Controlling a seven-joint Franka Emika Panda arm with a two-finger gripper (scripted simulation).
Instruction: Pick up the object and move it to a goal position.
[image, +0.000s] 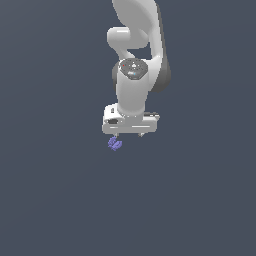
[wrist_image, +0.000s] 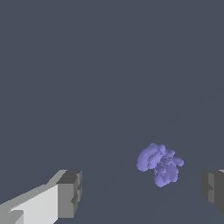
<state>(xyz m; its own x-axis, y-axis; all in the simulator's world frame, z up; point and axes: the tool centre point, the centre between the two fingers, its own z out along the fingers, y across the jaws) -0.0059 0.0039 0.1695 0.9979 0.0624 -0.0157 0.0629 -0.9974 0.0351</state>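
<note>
The white arm points straight down, its end effector (image: 129, 135) spread wide, holding nothing, fingers (wrist_image: 70, 192) apart.

My claw (wrist_image: 142, 192) is spread wide, its fingers (wrist_image: 70, 194) well apart. The purple cluster (wrist_image: 159, 164) lies between them, nearer one, touching neither.

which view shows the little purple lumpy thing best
The wrist view. There the small periwinkle-purple knobbly cluster is large enough to show its individual bumps, lying apart from both open grey fingers. In the exterior view it is only a tiny purple speck just below the white gripper, its shape unreadable.
</note>
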